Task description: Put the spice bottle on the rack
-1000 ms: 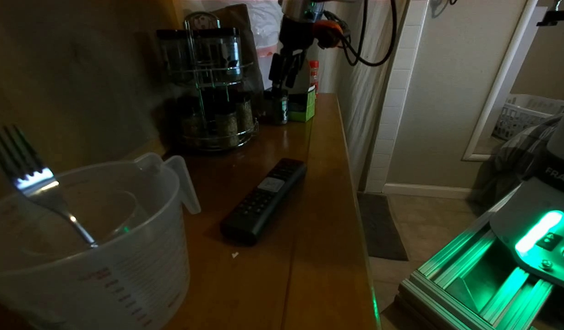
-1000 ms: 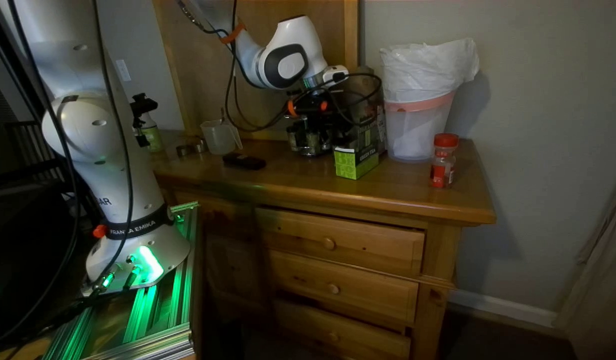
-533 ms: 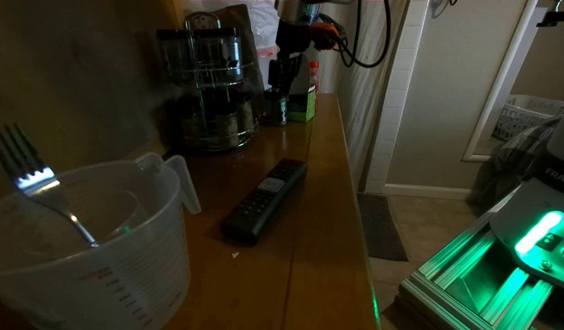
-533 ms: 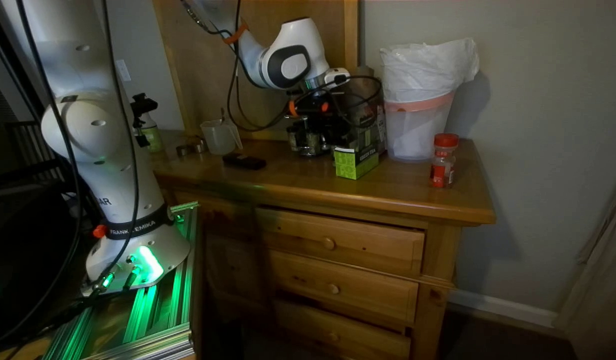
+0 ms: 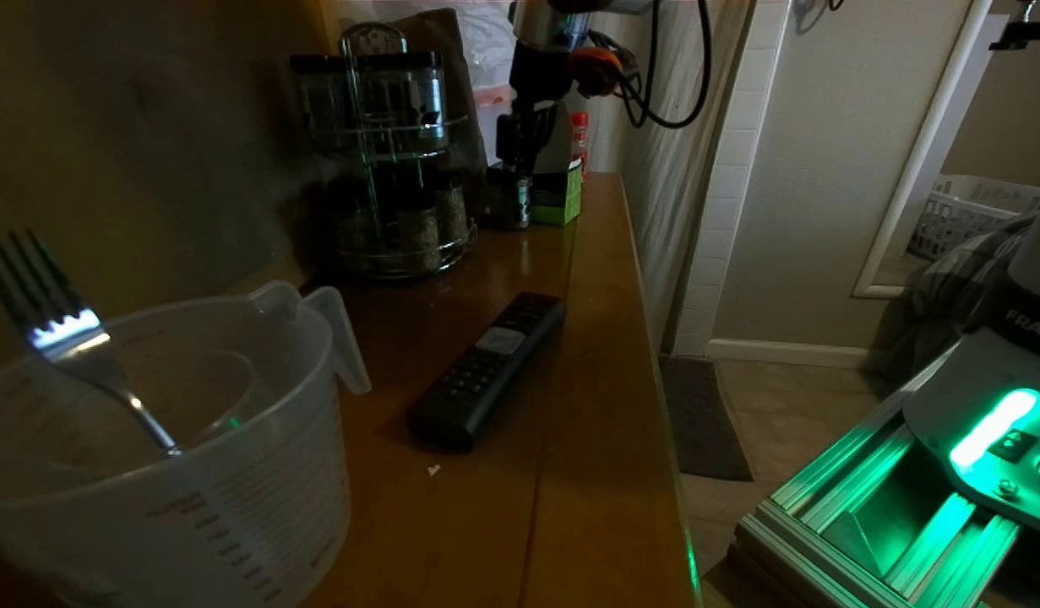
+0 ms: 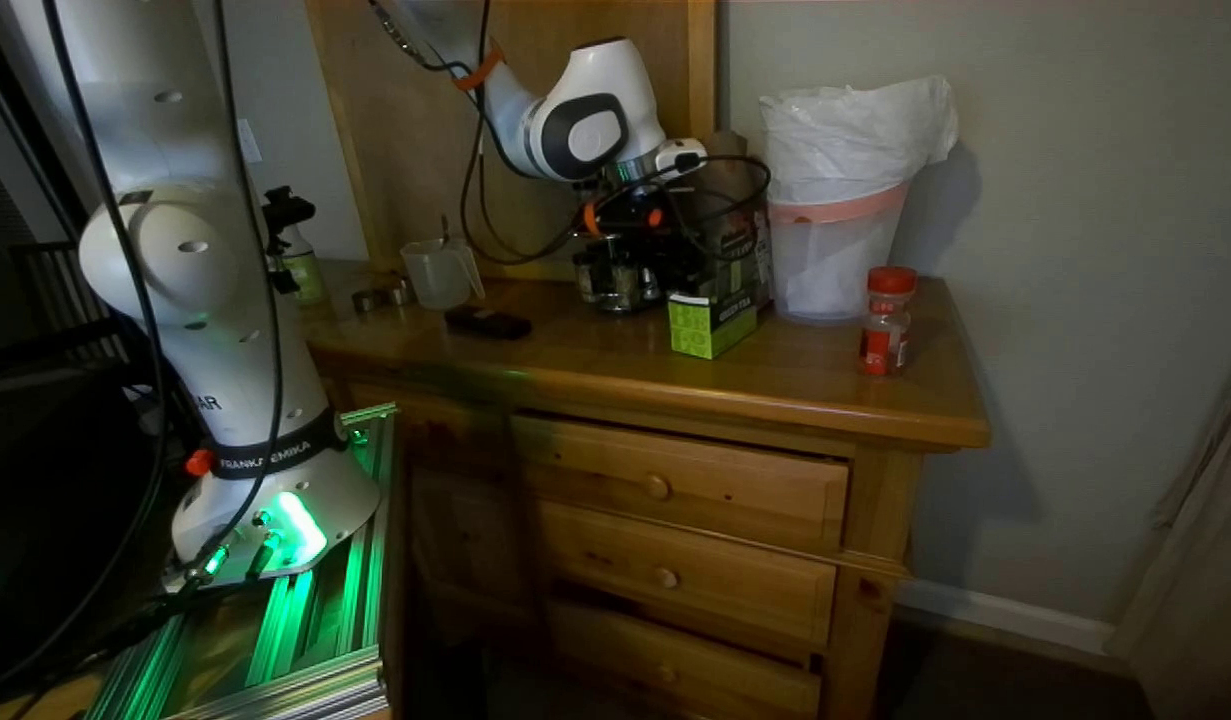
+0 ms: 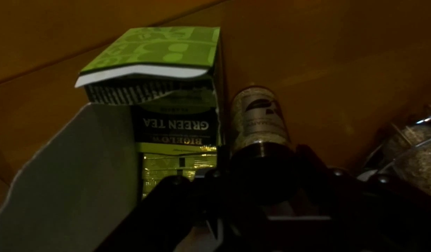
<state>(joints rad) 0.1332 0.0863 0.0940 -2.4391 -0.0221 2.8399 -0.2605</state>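
Observation:
The spice bottle (image 7: pixel 259 120), a small clear jar of pale green herb with a dark lid, stands on the wooden dresser top. In the wrist view my gripper (image 7: pixel 264 157) is closing on its dark lid, one finger on each side. An exterior view shows the bottle (image 5: pixel 520 203) below the gripper (image 5: pixel 517 160). The rack (image 5: pixel 414 156), a round two-tier wire carousel with jars, stands beside it, nearer that camera. At the wrist view's right edge, part of the rack (image 7: pixel 416 138) shows. In the other exterior view the tea box and the gripper (image 6: pixel 670 265) hide the bottle.
An opened green tea box (image 7: pixel 176 49) stands close against the bottle's side. Behind are a bin with a white bag (image 6: pixel 835 250) and a red-topped bottle (image 6: pixel 885 325). A remote (image 5: pixel 490 367) and a measuring jug (image 5: pixel 258 473) holding a fork lie further along the dresser.
Over the last second the gripper has come down a little and its fingers have been closing around the bottle's lid. The bottle still stands where it was.

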